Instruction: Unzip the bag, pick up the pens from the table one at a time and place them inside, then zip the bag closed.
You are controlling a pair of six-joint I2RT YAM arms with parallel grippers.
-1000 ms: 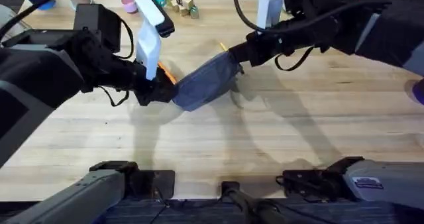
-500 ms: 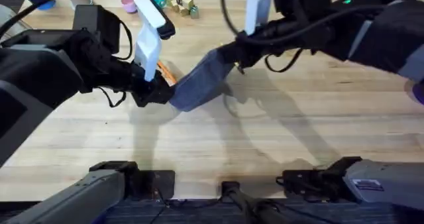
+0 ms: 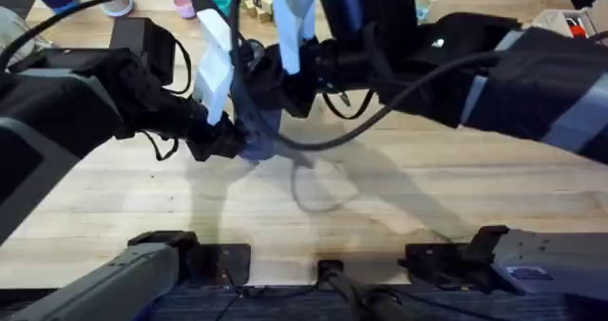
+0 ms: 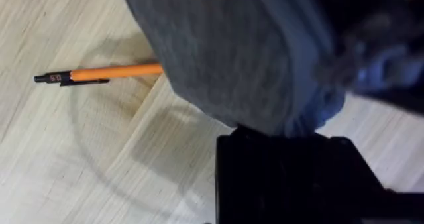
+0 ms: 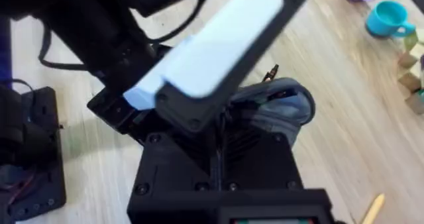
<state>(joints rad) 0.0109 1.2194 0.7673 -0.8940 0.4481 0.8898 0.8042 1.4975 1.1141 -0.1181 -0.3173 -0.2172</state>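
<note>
The bag (image 3: 258, 136) hangs bunched between the two arms above the table (image 3: 399, 198), left of the middle in the overhead view. The left gripper (image 3: 228, 141) holds the bag at one end; its jaws are pinched on the fabric, as the left wrist view shows, with grey cloth (image 4: 245, 58) spilling out of the black fingers (image 4: 291, 177). The right gripper (image 3: 271, 93) has reached across to the bag's other end (whether its jaws are spread or pressed together I cannot tell). One orange pen (image 4: 99, 73) lies flat on the wood, one end tucked under the bag's edge.
</note>
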